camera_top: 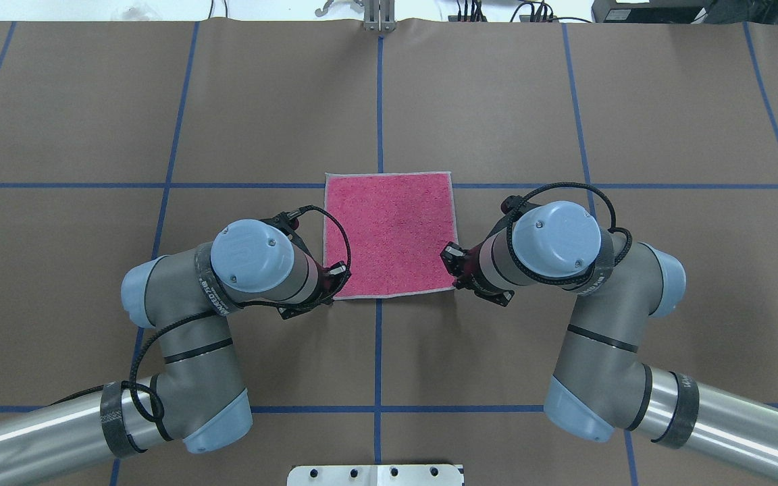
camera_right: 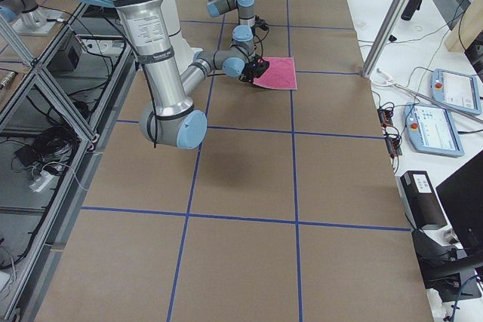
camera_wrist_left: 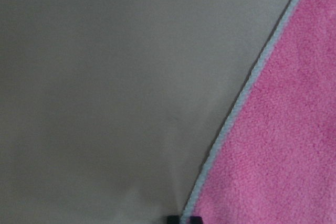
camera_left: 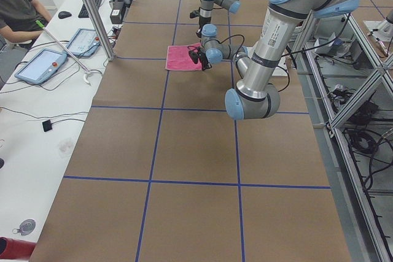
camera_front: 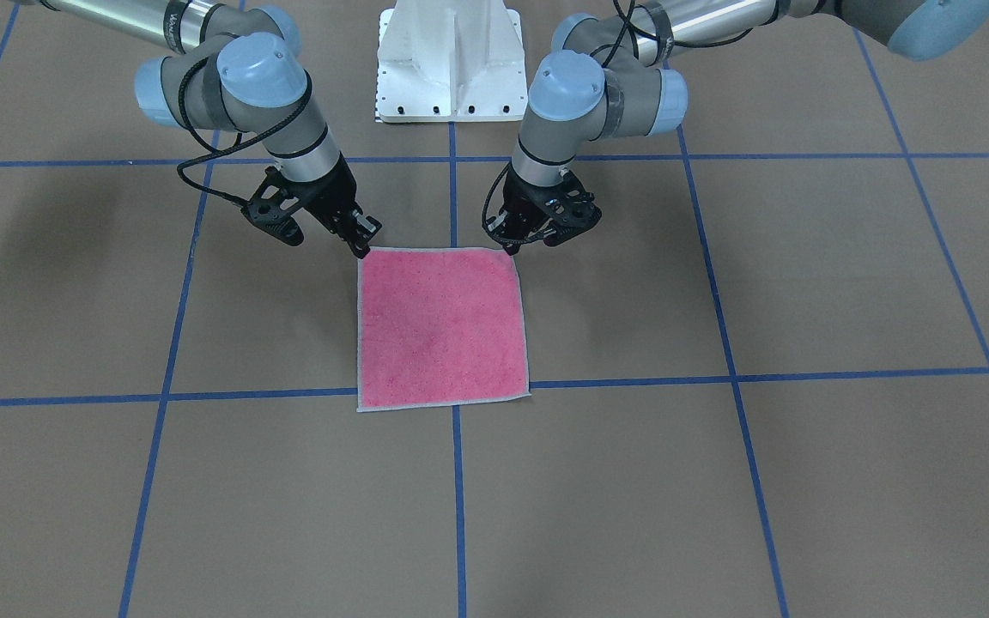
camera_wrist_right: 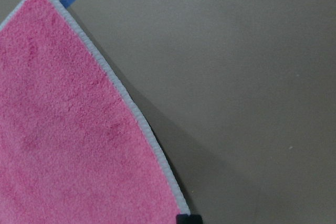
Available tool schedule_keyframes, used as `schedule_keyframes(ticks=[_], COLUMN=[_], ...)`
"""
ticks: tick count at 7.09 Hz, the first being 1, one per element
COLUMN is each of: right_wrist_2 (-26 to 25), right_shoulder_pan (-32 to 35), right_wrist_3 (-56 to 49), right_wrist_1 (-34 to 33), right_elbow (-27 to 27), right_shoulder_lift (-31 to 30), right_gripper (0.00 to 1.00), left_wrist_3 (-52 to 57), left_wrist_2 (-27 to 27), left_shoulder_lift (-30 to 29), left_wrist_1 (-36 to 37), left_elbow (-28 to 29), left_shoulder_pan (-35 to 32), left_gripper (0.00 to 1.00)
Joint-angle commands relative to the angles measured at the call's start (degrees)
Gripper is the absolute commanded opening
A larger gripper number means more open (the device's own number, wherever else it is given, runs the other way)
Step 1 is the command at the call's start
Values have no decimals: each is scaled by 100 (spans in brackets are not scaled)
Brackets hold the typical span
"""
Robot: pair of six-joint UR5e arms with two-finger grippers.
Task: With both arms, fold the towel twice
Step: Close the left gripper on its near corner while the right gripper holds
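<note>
The towel [camera_front: 443, 326] lies flat on the brown table, pink face up, with a pale stitched edge; it also shows in the overhead view [camera_top: 389, 236]. My left gripper [camera_front: 512, 249] pinches the towel's corner nearest the robot on my left side. In the left wrist view its fingertips [camera_wrist_left: 170, 219] close on the pale edge of the towel [camera_wrist_left: 283, 145]. My right gripper [camera_front: 363, 249] is shut on the other near corner. The right wrist view shows the towel [camera_wrist_right: 68, 129] edge curving up to the gripper [camera_wrist_right: 189, 217], with a shadow under it.
The white pedestal base [camera_front: 450, 60] stands just behind the towel. Blue tape lines [camera_front: 456, 498] grid the brown table cover. A person [camera_left: 18, 4] sits at a side bench with control tablets [camera_left: 40, 65]. More tablets [camera_right: 445, 122] lie on the other side.
</note>
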Motion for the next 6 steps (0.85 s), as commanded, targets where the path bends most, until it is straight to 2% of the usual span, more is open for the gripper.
schedule_keyframes(ticks=[1,6], right_wrist_2=[1,19], right_shoulder_pan=[17,61], right_wrist_3=[0,0], right_wrist_1=[19,27], right_elbow=[0,44], right_shoulder_lift=[-15,-15], right_gripper=[0,0], left_wrist_3=[2,-7], left_wrist_2=[0,-9], left_shoulder_lift=[3,30], left_wrist_1=[0,-9], left_elbow=[-117,-363], left_shoulder_pan=[-21,-48], left_gripper=[0,0])
